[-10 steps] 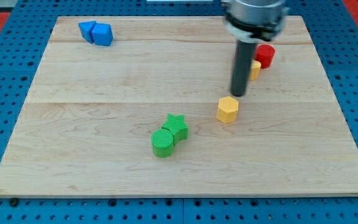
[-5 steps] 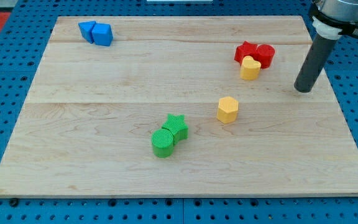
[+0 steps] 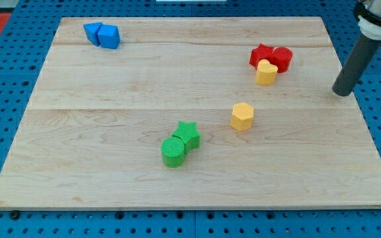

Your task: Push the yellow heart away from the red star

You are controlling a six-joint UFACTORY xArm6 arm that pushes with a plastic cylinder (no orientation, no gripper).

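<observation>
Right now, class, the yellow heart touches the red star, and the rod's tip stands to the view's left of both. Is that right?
Not quite. In the camera view my tip stands to the view's right of both, apart from them. The rest holds: the yellow heart does touch the red star.

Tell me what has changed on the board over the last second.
Only my tip moved: from just above the yellow hexagon it swept toward the view's right and now sits near the board's right edge, clear of every block. The yellow heart still touches the red star, with the red cylinder beside them. The blue and green blocks have not moved either.
</observation>
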